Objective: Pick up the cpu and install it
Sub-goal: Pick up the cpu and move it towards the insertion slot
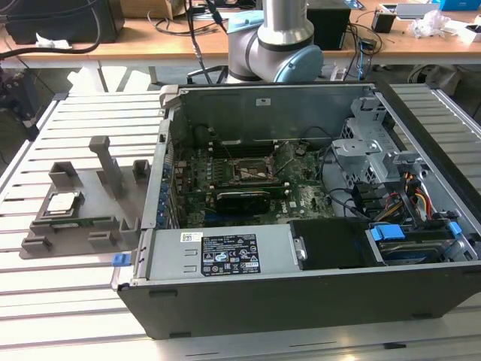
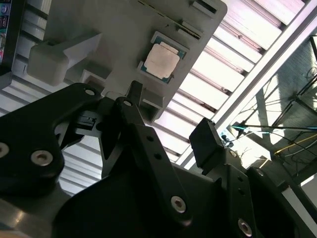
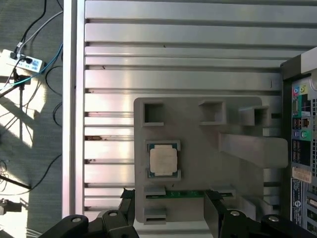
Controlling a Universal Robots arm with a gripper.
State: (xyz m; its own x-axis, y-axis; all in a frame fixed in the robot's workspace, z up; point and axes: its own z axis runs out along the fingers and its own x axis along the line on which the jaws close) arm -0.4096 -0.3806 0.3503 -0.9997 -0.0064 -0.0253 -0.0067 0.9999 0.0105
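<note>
My gripper (image 3: 168, 210) hangs over the grey moulded plastic fixture tray (image 3: 198, 158) with its two black fingers (image 2: 134, 101) spread wide apart and nothing held between them. In both wrist views the fingers are clear of everything on the tray.

The cpu (image 3: 163, 161), a small flat square chip with a dull silver metal top and a thin tan-green edge, lies flat in its square recess in that tray, untouched and apart from my fingers; in the second wrist view (image 2: 162, 60) it sits beyond the fingertips. Just beside it, along one edge of the tray, a long green memory stick (image 3: 185, 194) lies in a slot.

In the exterior view the tray (image 1: 101, 226) rests on the ribbed aluminium table (image 1: 83, 293), at the exterior view's left of the open dark-grey metal computer case (image 1: 301, 293), and the cpu (image 1: 62, 201) lies on it there. Inside the case, the black rectangular socket frame (image 1: 252, 174) sits on the green motherboard (image 1: 308, 197).
</note>
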